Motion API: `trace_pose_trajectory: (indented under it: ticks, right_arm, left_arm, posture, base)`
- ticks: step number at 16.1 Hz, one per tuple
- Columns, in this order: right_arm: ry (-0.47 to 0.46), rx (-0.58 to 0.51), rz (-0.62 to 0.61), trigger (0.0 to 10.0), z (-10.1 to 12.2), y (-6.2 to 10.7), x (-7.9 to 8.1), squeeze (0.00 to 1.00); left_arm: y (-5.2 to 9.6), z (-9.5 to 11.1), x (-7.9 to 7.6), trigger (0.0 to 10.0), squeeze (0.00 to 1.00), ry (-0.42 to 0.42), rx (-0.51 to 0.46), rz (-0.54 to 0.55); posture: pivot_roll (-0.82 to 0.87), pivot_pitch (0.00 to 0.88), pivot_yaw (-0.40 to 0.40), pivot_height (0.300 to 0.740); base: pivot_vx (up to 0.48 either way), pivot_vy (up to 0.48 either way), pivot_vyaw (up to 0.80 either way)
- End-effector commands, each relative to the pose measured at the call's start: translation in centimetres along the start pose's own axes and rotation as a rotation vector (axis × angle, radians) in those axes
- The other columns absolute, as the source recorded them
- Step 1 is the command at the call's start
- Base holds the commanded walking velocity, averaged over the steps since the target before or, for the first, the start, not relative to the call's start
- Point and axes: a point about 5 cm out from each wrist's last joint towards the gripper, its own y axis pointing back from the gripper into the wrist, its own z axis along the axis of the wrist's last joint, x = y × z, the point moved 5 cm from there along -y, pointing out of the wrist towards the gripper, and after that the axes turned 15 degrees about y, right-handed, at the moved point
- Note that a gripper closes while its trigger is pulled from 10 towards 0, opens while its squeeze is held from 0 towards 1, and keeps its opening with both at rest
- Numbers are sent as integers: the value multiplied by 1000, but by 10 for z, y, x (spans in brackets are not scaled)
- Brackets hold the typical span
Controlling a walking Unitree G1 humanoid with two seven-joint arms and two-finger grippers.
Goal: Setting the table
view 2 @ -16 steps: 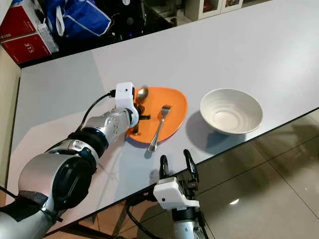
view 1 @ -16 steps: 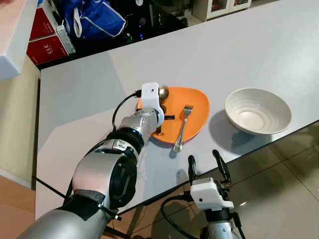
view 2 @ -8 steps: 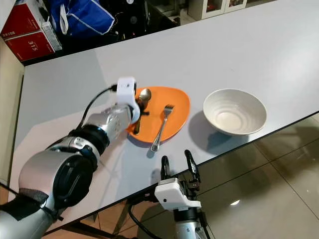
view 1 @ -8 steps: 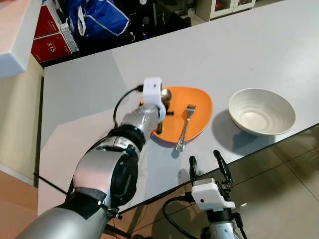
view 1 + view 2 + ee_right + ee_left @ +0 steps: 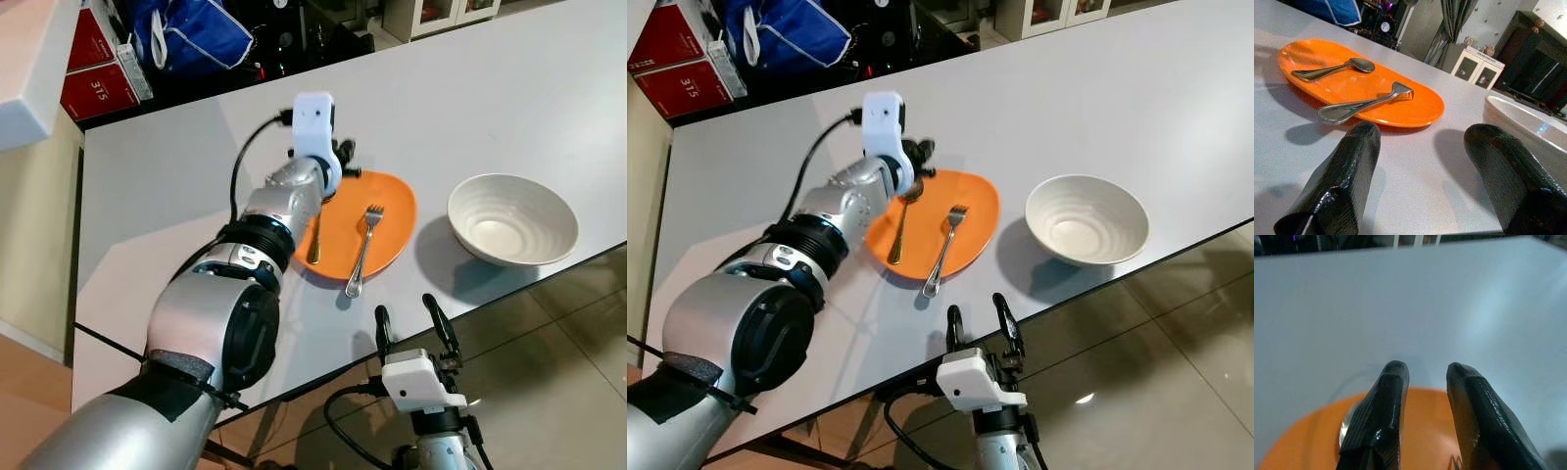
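The jaws of the left gripper stand slightly parted and hold nothing, hovering just above the far rim of the orange plate, over the spoon's bowl. The spoon lies on the plate's left part, its bowl toward the far rim; the fork lies beside it, tines up the plate, handle end reaching past the near rim onto the desk. The left arm stretches far forward across the desk, wrist raised. The left wrist view looks down past both fingers at the plate's edge and a glint of the spoon (mostly hidden behind one finger). The right gripper waits at the desk's near edge, jaws wide apart and empty. A white bowl sits near the plate's right.
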Motion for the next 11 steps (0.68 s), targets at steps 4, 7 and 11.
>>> trace_pose_trajectory:
  ticks: [4,7,11]
  right_arm:
    - [-19,-33,21,10000,0,-6,-1,0]
    - [-28,-57,39,10000,0,-9,-1,0]
    - [-37,-82,58,10000,-3,-10,-4,0]
  left_arm:
    - [8,39,25,10000,0,-69,-108,-8]
    - [22,56,62,10000,0,-108,-149,46]
    - [47,48,84,10000,0,-18,-196,89]
  posture:
    - [-93,46,80,740]
    - [-49,39,57,740]
    - [-1,36,31,740]
  base:
    - [0,0,0]
    - [0,0,0]
    - [0,0,0]
